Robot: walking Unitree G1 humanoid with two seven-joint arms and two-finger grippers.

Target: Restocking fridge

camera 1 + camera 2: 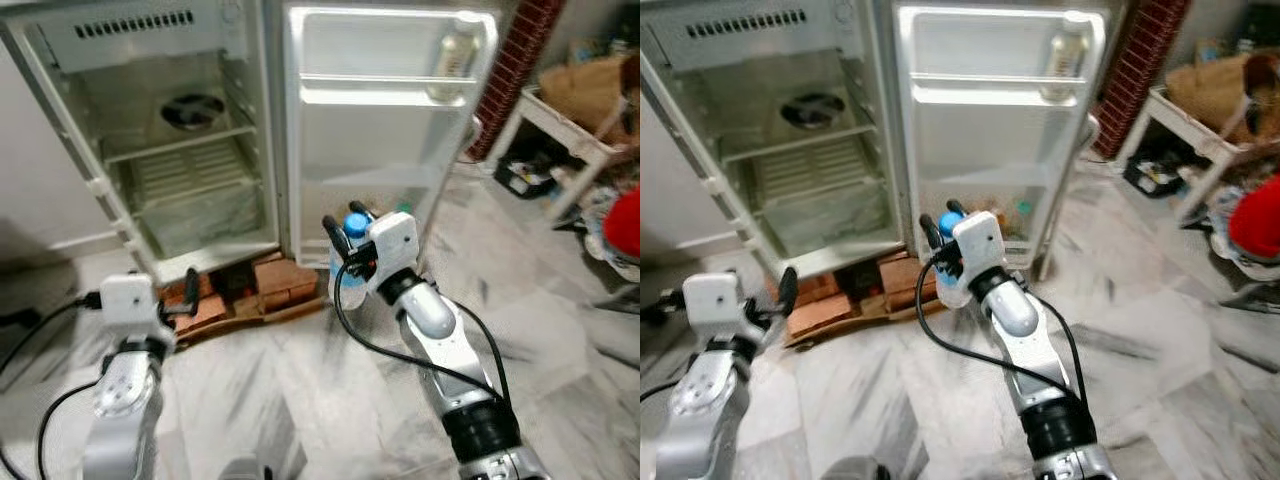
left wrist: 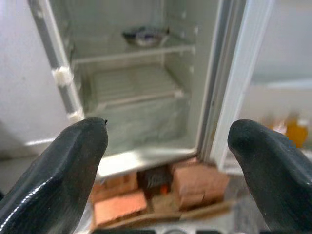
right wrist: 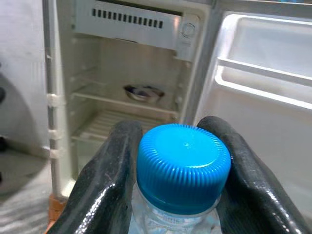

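Fridge open, bottle held upright before it

The fridge [image 1: 180, 150] stands open on bricks, its door [image 1: 385, 120] swung wide; a bowl [image 3: 143, 92] sits on an inner shelf, a pale bottle stands in the top door rack [image 1: 452, 55], and small items in the bottom rack are too blurred to tell. A clear bottle with a blue ribbed cap [image 3: 184, 168] is upright between the right gripper's [image 1: 345, 228] fingers, in front of the door's lower part.
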